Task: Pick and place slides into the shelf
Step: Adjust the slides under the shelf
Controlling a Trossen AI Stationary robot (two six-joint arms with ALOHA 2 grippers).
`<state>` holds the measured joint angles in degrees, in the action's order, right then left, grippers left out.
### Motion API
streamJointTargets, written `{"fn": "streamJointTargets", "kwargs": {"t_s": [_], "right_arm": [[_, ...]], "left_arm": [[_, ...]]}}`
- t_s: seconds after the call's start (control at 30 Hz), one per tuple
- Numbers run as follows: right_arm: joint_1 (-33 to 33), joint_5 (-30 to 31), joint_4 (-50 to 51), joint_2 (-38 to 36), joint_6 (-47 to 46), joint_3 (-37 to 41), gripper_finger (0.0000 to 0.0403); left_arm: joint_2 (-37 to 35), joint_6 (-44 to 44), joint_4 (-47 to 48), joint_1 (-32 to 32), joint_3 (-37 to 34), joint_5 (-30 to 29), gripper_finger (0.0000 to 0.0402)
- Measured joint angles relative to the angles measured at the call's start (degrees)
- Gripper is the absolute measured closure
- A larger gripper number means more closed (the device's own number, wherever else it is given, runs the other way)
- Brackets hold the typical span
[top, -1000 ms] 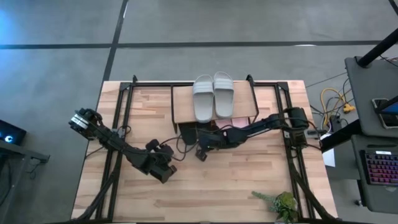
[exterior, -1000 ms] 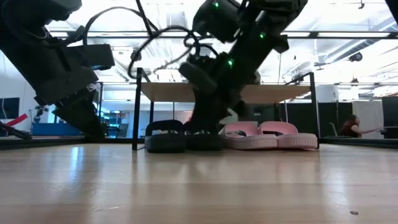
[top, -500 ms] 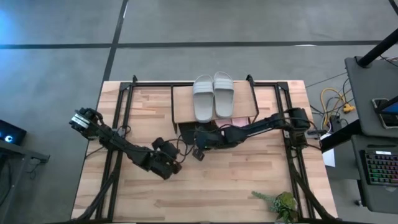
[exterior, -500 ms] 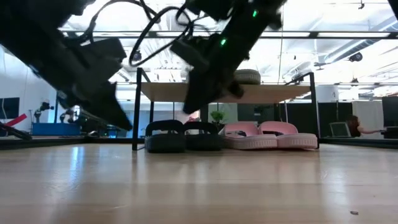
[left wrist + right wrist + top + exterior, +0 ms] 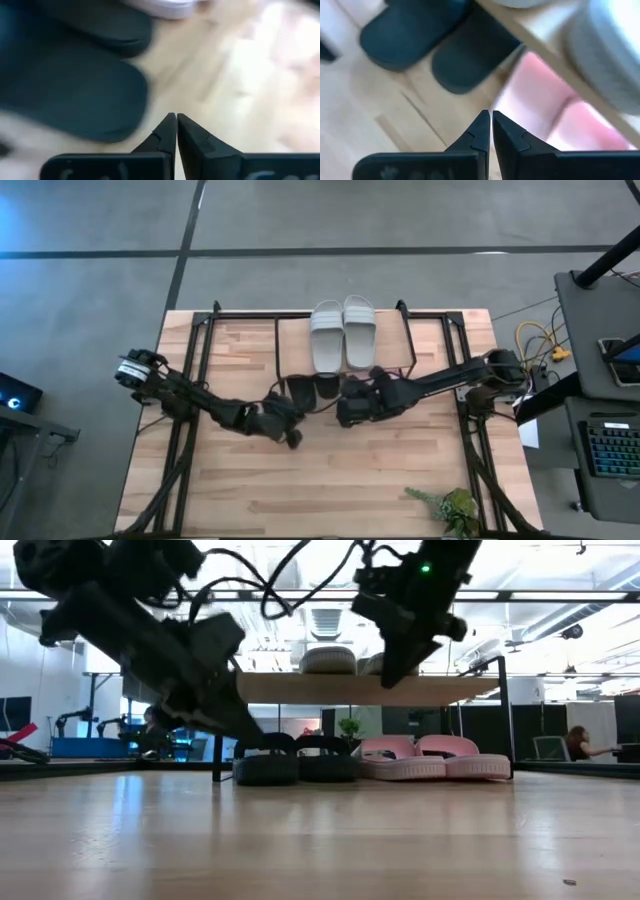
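The left end effector [image 5: 291,439], fingers pressed together and empty, hovers over the counter [image 5: 350,480] just in front of the shelf [image 5: 295,345] near the far edge. Under the shelf's plank the black pair [image 5: 295,760] sits left and the pink pair [image 5: 435,758] right; the pale grey-green pair [image 5: 343,333] lies on top. The right end effector [image 5: 345,418], likewise pinched closed and empty, is just before the shelf's front.
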<state>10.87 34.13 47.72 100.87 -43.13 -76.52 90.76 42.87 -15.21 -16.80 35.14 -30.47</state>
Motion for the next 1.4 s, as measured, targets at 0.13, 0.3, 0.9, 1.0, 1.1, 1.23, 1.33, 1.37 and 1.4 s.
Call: {"fn": "streamJointTargets", "kwargs": {"t_s": [0.13,0.3,0.9,1.0,1.1,1.23,1.33,1.37,1.4], "right_arm": [[0.0,0.6,2.3,-2.1,-2.1,1.6,0.039],[0.1,2.0,5.0,-3.4,-3.4,2.1,0.039],[1.9,4.8,6.5,-3.7,-3.4,2.9,0.039],[1.9,4.9,6.5,-3.7,-3.4,3.1,0.039],[1.9,5.0,6.5,-3.7,-3.4,3.4,0.039],[1.9,4.9,6.4,-3.7,-3.5,3.6,0.039],[1.9,5.0,6.5,-3.7,-3.5,3.7,0.039],[1.9,4.9,6.5,-3.7,-3.4,3.7,0.039],[1.9,4.9,6.5,-3.7,-3.4,3.7,0.039]], "left_arm": [[0.0,-2.9,-4.9,0.0,0.0,1.5,0.0402],[0.5,-3.0,-5.6,1.3,-0.1,4.1,0.0402],[7.5,-2.9,-3.5,6.0,0.0,-0.4,0.0402],[7.5,-2.9,-2.2,6.4,0.0,-2.8,0.0402],[7.7,-2.9,-1.3,7.5,-0.1,-3.1,0.0402],[7.8,-2.9,-1.3,8.3,-0.2,-3.1,0.0402],[7.8,-2.8,-0.9,8.4,-0.2,-4.1,0.0402],[7.8,-2.8,-0.8,8.4,-0.3,-4.1,0.0402],[7.7,-2.8,-0.8,8.4,-0.3,-4.1,0.0402]]}}
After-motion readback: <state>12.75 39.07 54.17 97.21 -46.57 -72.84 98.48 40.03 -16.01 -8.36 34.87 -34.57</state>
